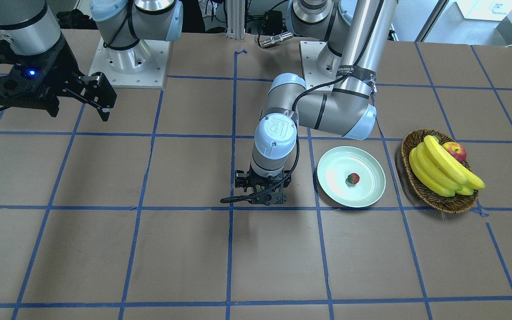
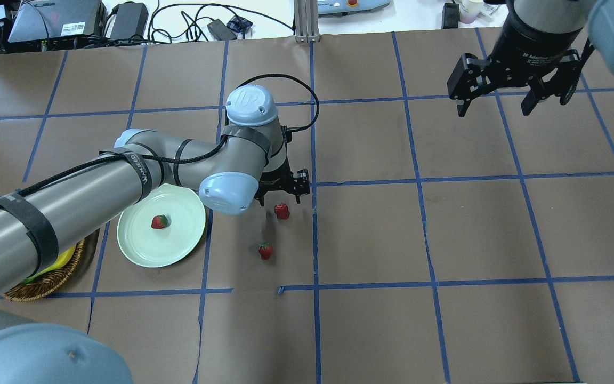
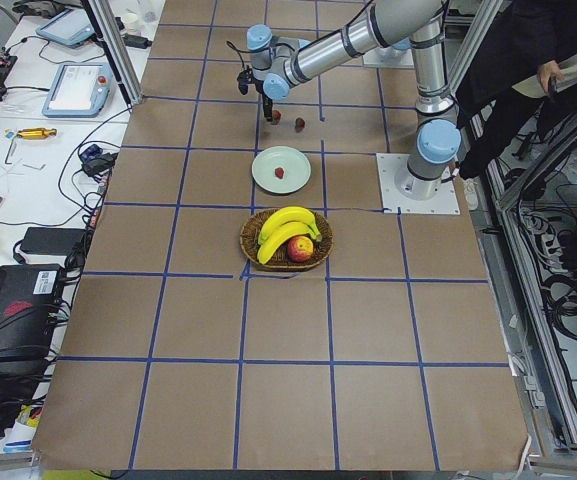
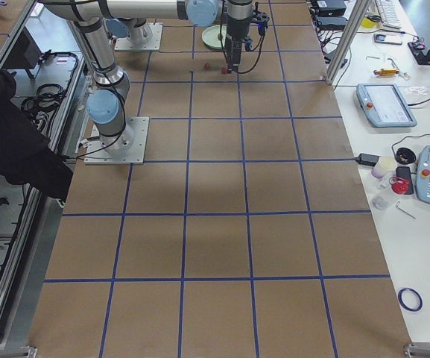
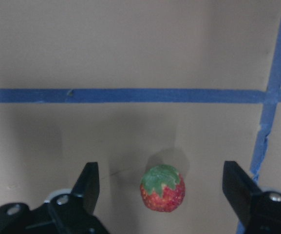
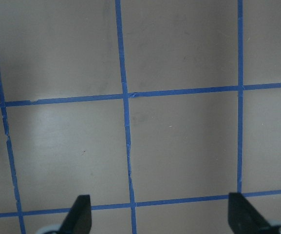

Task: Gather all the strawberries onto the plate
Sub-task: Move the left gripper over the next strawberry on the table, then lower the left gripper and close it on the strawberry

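From the front, one red, green-capped strawberry [image 1: 353,178] lies in the pale plate [image 1: 334,191]; overhead, a second strawberry [image 2: 265,250] sits on the bench [image 2: 371,234] near the plate and a third strawberry [image 2: 282,211] sits below the left tool [image 2: 280,200], which its wrist view shows spread astride that berry without touching, the right tool [image 2: 493,109] spread too.

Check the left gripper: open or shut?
Open. The left gripper has its fingers wide apart, either side of a small red toy strawberry.
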Action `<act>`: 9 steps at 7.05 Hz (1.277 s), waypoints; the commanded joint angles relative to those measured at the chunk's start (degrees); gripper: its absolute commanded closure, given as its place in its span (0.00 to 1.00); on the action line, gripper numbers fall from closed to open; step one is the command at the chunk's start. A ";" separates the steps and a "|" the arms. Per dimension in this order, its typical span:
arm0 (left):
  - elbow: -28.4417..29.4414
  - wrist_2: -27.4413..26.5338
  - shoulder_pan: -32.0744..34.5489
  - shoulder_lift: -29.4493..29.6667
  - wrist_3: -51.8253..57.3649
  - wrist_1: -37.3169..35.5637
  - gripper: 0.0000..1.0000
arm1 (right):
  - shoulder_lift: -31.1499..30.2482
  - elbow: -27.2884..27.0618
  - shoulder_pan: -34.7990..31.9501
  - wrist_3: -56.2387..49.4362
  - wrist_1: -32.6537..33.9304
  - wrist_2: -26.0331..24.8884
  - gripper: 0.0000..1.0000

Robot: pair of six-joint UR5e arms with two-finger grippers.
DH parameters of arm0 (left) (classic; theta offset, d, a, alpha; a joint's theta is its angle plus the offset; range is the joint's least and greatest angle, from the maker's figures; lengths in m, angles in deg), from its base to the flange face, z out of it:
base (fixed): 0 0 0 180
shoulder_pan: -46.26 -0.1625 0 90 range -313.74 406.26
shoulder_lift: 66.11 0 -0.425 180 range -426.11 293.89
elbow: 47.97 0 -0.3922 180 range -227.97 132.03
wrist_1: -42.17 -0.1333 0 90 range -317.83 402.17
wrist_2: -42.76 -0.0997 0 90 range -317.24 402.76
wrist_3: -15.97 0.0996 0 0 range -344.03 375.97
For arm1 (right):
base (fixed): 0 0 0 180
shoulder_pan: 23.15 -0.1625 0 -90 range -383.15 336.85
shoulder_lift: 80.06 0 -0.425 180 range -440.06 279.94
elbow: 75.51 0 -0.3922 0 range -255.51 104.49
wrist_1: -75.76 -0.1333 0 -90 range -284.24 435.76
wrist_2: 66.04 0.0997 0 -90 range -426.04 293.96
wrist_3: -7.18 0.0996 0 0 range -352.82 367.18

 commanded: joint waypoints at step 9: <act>-6.48 -7.18 -11.44 -8.63 11.38 8.10 0.90 | 0.12 0.19 0.00 -0.31 0.09 -0.16 0.00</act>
